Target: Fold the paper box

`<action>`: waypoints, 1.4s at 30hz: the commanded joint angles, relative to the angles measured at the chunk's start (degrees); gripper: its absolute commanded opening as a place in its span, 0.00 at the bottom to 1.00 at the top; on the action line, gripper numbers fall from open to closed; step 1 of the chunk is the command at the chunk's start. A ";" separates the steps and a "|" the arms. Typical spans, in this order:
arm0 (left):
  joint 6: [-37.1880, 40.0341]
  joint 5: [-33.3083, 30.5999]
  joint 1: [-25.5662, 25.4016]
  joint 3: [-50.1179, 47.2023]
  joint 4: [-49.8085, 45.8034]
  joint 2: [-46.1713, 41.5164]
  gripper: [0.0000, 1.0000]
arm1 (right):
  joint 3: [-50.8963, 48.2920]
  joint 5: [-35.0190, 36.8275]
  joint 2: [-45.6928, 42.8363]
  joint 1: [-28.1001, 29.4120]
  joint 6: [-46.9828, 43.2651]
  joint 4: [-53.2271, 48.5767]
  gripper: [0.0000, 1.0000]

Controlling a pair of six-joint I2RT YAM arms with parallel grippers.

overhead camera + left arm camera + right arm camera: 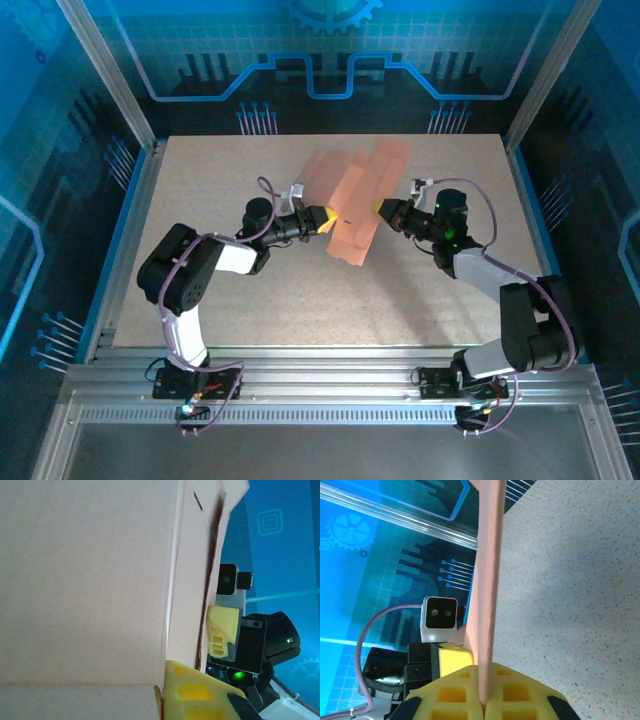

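Observation:
The paper box (355, 195) is a salmon-orange cardboard piece held up off the table between both arms, tilted, its flaps spreading toward the back. My left gripper (326, 219) is shut on its left edge, the yellow fingers (200, 692) pinching the card where two panels (85, 585) meet at a crease. My right gripper (382, 209) is shut on the right edge. In the right wrist view the card (489, 580) runs edge-on straight up from between the closed yellow fingertips (512, 695). The right gripper's yellow finger (222, 630) sits just behind the card's far edge.
The speckled beige table (300, 290) lies under the box, bounded by blue-lit walls and aluminium frame posts (110, 75) at the back corners. The left arm's wrist camera (440, 617) faces the right gripper from close behind the card.

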 commanded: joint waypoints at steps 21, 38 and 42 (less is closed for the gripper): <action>13.77 2.17 -0.88 -2.36 -4.23 -3.06 0.02 | 6.25 0.01 -6.31 -5.00 -8.25 -10.39 0.57; 13.37 3.17 -1.16 -2.47 -3.08 -2.70 0.02 | 9.98 -3.86 -5.00 -4.89 -10.37 -11.90 0.61; 15.71 2.38 -1.04 -3.13 -3.79 -3.31 0.02 | 10.00 -0.58 -7.18 -5.85 -12.65 -17.21 0.83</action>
